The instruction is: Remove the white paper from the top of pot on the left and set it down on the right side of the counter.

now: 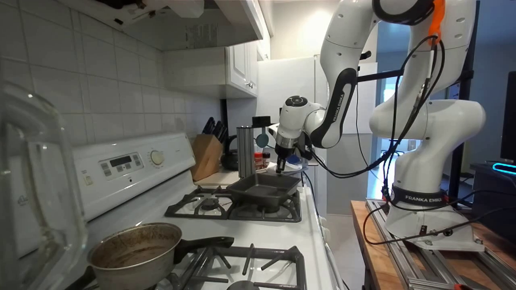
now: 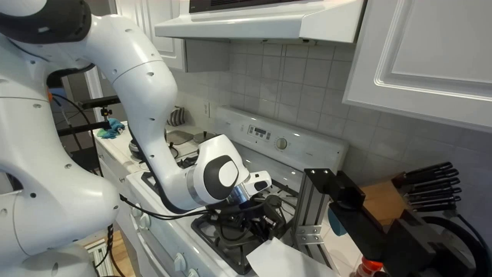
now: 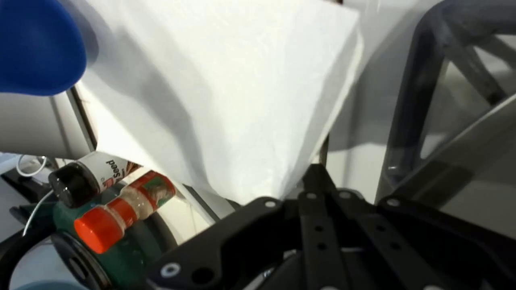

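The white paper [image 3: 225, 88] fills the upper middle of the wrist view and narrows toward my gripper [image 3: 316, 173]. My gripper is shut on its gathered end; the exact pinch is hidden behind the finger. In an exterior view the paper [image 2: 290, 261] shows at the bottom edge, beside the stove's near corner. My gripper [image 1: 281, 166] points down past the griddle's far edge in an exterior view. The pot [image 1: 137, 270], a small metal saucepan with a dark handle, stands uncovered on the front-left burner, far from my gripper.
The dark square griddle pan [image 1: 264, 187] sits on the burner beside my gripper. A metal post [image 2: 311, 207] with a black camera mount stands close by. Red-capped [image 3: 121, 209] and black-capped [image 3: 92, 177] spice bottles, a blue utensil [image 3: 40, 48] and a knife block [image 1: 207, 155] are near.
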Robot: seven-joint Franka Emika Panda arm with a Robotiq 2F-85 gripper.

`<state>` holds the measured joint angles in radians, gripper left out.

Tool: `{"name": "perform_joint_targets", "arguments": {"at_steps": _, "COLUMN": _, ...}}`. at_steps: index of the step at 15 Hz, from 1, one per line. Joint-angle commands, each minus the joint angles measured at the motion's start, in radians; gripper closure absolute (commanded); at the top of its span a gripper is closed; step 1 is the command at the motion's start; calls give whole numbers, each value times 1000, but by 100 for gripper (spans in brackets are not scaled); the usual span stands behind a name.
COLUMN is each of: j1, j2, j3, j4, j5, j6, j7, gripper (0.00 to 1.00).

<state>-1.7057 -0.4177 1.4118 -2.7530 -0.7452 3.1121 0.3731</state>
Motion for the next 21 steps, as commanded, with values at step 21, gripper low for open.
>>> {"name": "perform_joint_targets", "arguments": {"at_steps": 21, "j1": -144, "j2": 134, "j3": 81, "j4": 146, "j5": 219, "j6": -88, "j7": 308, "gripper": 100}}
